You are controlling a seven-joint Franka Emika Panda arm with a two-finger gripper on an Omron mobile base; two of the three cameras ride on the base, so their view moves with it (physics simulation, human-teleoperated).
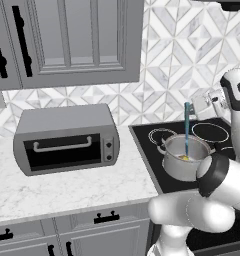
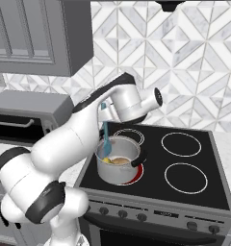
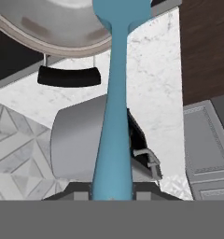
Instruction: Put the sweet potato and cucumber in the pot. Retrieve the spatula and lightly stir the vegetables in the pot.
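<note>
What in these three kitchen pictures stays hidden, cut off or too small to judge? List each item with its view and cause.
- Spatula head: hand view, cut off by the top edge.
- End effector: right base view, hidden behind the arm's wrist; its grip is unreadable.
- Cucumber: left base view, a tiny yellow patch behind the pot rim.
- Sweet potato: right base view, partly hidden by the pot wall.

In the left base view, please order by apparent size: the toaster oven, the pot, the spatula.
1. toaster oven, clearly the largest.
2. pot.
3. spatula, a thin handle standing in the pot; its head is seen edge-on inside, so only the visible part is ranked.
</note>
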